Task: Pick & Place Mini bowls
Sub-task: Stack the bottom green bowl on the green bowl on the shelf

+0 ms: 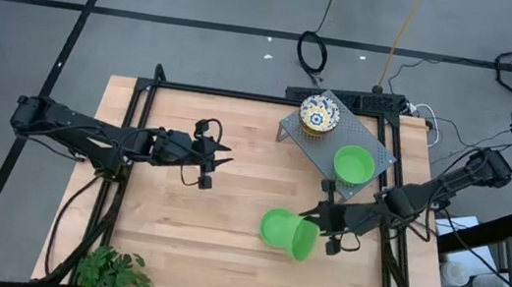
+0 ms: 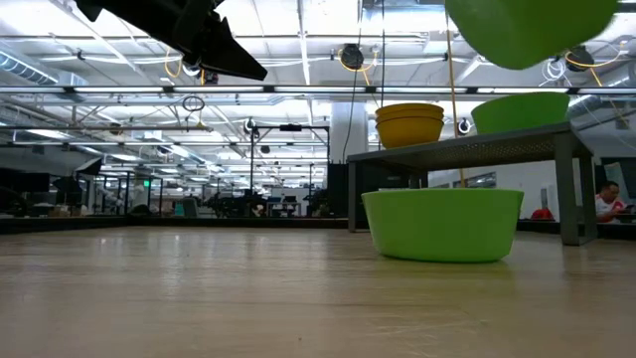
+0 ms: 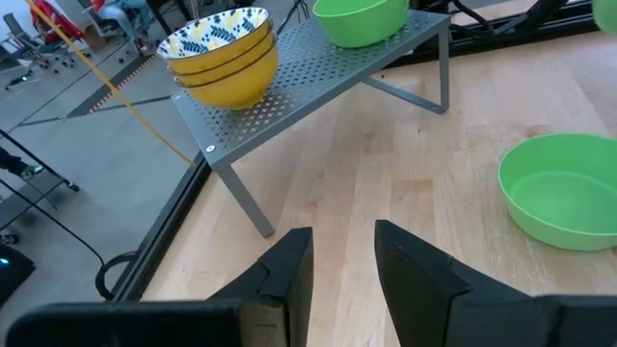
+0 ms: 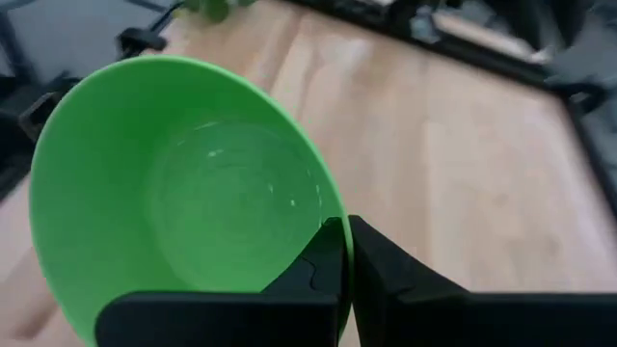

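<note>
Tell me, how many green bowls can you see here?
3. One green bowl on the rack, one green bowl on the table, and one tilted green bowl gripped by the right pincer just above it. None seems hidden.

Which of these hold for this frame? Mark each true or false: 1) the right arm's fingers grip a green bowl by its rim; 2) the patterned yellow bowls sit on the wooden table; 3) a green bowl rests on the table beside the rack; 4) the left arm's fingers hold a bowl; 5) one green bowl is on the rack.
1) True: the right gripper pinches the rim of a plain green plastic bowl, lifted off the table.
2) False: the stacked patterned yellow bowls sit on the grey perforated metal rack.
3) True: a second green bowl rests on the wooden table.
4) False: the left gripper is empty, its fingers apart.
5) True: a third green bowl sits on the rack.
</note>
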Robot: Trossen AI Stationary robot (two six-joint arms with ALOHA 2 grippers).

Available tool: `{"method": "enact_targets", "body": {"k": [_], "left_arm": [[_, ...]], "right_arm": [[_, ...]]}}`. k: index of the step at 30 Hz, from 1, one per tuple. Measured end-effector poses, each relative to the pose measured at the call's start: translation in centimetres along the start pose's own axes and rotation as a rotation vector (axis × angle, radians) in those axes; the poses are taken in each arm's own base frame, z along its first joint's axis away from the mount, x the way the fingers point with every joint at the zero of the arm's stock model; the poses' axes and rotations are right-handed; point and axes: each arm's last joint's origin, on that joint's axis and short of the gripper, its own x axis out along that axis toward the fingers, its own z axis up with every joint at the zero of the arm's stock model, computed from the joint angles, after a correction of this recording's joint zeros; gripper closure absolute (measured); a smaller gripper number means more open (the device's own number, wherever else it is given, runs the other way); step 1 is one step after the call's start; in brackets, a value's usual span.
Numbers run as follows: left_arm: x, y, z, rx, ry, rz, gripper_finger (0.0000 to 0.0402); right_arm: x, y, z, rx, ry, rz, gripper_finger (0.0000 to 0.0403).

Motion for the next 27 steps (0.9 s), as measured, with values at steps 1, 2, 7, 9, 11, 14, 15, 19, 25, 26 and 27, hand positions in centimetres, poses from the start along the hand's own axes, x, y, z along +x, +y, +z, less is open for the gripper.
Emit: {"method": "enact_targets", "body": {"k": [1,2,7,9,11,14,15,19,25,26,27], "left_arm": [[0.0,0.0,0.0,0.000,0.000,0.000,0.0284],[0.0,0.0,0.0,0.000,0.001,0.000,0.0284],[0.0,0.0,0.0,0.000,0.002,0.000,0.0284],[0.0,0.0,0.0,0.001,0.002,-0.001,0.0284],[0.0,0.0,0.0,0.002,0.003,-0.001,0.0284],[0.0,0.0,-0.1,0.003,0.005,-0.001,0.0284],[0.0,0.0,-0.1,0.004,0.006,-0.001,0.0284],[0.0,0.0,-0.1,0.004,0.006,-0.001,0.0284],[0.0,0.0,-0.1,0.005,0.006,-0.001,0.0284],[0.0,0.0,-0.1,0.005,0.007,-0.001,0.0284],[0.0,0.0,-0.1,0.005,0.006,-0.001,0.0284]], "right_arm": [[0.0,-0.1,0.1,-0.008,-0.009,-0.015,0.0403],[-0.1,-0.3,0.2,-0.014,-0.019,-0.027,0.0403],[-0.3,-1.2,0.5,-0.036,-0.045,-0.096,0.0403],[-0.3,-1.6,0.5,-0.031,-0.050,-0.110,0.0403],[-0.4,-2.0,0.6,-0.020,-0.053,-0.126,0.0403],[-0.6,-2.7,0.6,-0.001,-0.061,-0.154,0.0403],[-0.6,-3.0,0.6,0.005,-0.062,-0.174,0.0403],[-1.0,-3.8,0.7,0.021,-0.065,-0.279,0.0403],[-1.7,-4.9,0.7,0.027,-0.072,-0.387,0.0403],[-1.9,-5.0,0.7,0.034,-0.077,-0.400,0.0403],[-2.0,-5.2,0.8,0.040,-0.080,-0.421,0.0403]]}}
